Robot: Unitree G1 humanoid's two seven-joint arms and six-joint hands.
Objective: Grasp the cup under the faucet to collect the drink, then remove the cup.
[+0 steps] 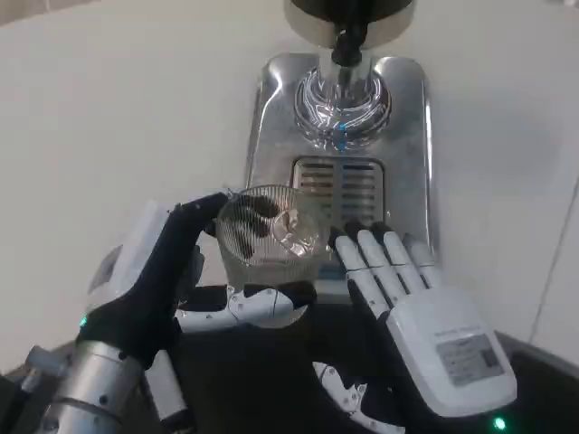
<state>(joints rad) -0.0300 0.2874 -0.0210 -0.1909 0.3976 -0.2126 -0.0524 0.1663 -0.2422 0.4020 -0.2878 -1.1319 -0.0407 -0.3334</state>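
Head view: left hand grips the cup, right hand beside it.

Looks like a test bench or demo setup, not a real kitchen. I'm at a plain white table with just one appliance on it: a drink dispenser with a black spout over a shiny steel drip tray that has a slotted grate. The tray's front edge stops just short of a black surface close to me. Bare worktop, single machine; reads like a lab station set up for a drink-serving trial.
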